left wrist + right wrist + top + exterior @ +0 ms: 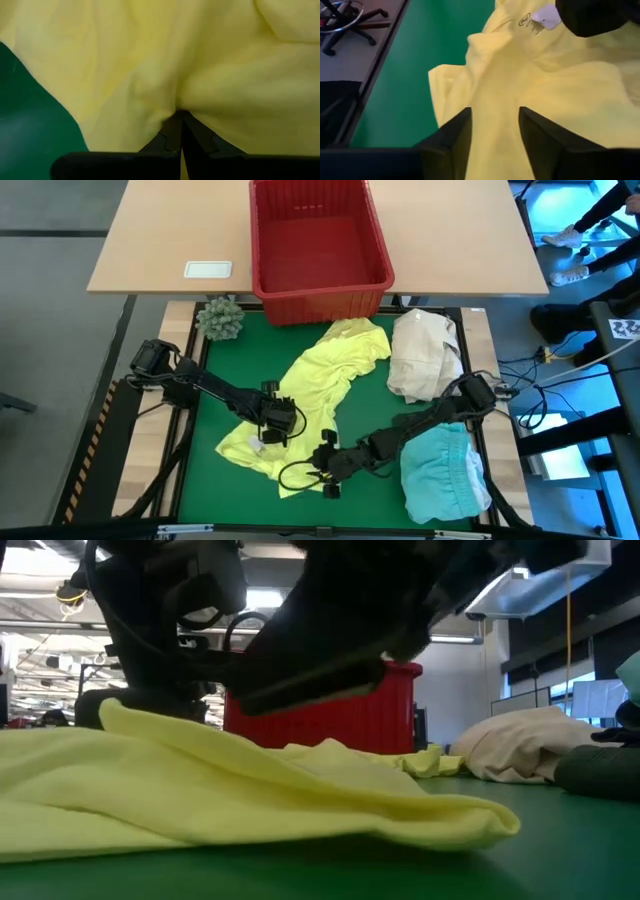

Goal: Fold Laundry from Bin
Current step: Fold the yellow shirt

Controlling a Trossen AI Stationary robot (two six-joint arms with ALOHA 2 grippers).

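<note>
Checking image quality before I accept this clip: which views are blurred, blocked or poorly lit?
High view: evenly lit and sharp, with the red bin clear. Low view: dark arm bodies fill the upper picture in silhouette against bright ceiling lights; the yellow shirt up close is soft. Left wrist view: blurred, almost all yellow cloth pinched in the shut left claw. Right wrist view: usable, the right claw open over the shirt.

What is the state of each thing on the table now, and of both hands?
Yellow shirt: spread out, crumpled, unfolded.
Red bin: upright, looks empty.
Turquoise garment: bunched at the mat's corner.
Cream cloth bundle: heaped beside the yellow shirt.
Left hand: shut, pinching the yellow shirt.
Right hand: open over the yellow shirt's edge.
</note>
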